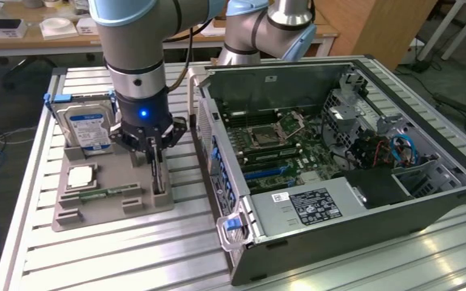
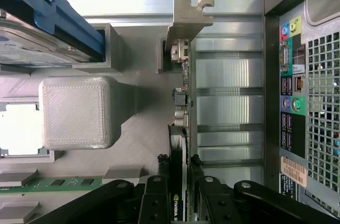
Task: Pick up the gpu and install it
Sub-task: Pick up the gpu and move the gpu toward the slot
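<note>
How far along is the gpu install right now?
Done: the pincer is closed on the top edge of the gpu. In hand: the card, still standing in the gray holder, not lifted. Left: raising it and seating it inside the open computer case.

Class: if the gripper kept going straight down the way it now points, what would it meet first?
The gpu, standing on edge in the grey holder directly beneath the gripper. It may already be touching, as depth is unclear.

Between end effector (image 2: 179,166) fingers, gpu (image 2: 178,147) face hidden; hard drive (image 2: 26,54) cut by picture edge; case label (image 1: 314,205) text unreadable.
</note>
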Tool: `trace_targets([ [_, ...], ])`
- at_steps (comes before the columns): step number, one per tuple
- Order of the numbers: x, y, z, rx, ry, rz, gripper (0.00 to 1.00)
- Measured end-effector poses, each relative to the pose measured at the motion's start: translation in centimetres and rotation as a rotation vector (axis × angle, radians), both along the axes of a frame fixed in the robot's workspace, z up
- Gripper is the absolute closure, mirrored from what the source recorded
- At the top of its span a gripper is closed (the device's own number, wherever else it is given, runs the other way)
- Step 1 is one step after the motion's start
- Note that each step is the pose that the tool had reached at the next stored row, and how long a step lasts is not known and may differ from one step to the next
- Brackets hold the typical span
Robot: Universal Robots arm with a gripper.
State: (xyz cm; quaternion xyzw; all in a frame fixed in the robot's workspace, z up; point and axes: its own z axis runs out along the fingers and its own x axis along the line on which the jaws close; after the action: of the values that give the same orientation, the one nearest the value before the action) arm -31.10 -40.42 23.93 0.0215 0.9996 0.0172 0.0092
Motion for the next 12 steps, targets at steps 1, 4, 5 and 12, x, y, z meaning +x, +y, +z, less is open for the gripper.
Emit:
trace_targets([
  [1, 0.0, 0.0, 0.13, 0.0004, 0.0002, 0.0, 0.74],
  [4, 0.0, -0.01, 0.45, 0.0021, 0.0001, 0.0, 0.74],
  [5, 0.0, -0.01, 0.56, 0.0025, 0.0001, 0.0, 0.74],
  [12, 0.0, -0.01, 1.91, 0.0027, 0.0001, 0.0, 0.74],
])
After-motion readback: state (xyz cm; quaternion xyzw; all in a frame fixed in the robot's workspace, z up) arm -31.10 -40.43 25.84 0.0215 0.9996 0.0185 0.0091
